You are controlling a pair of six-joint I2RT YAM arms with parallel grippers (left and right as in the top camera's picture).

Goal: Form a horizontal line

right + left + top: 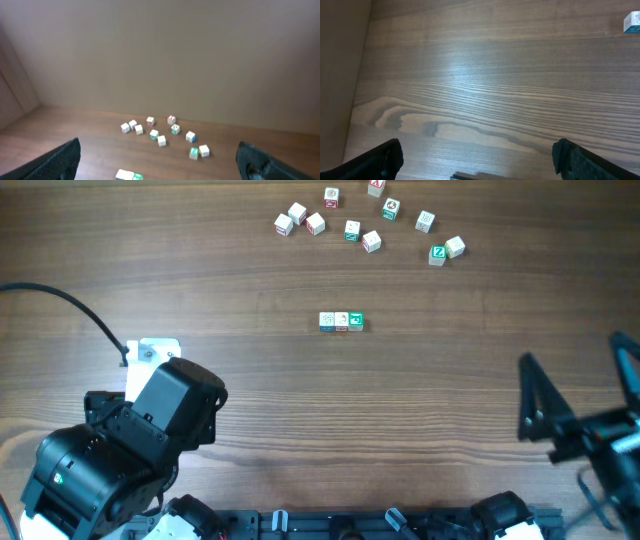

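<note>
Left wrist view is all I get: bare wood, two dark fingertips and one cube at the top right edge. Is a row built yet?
Observer: Yes. Overhead shows the horizontal line, three cubes side by side with no visible gaps.
Operator: Are there other cubes outside it?
Observer: Yes, the loose cubes lie scattered beyond the row, on the far side.
Operator: Is the other arm holding one?
Observer: No. The right gripper is open and empty, off to the row's right.
</note>
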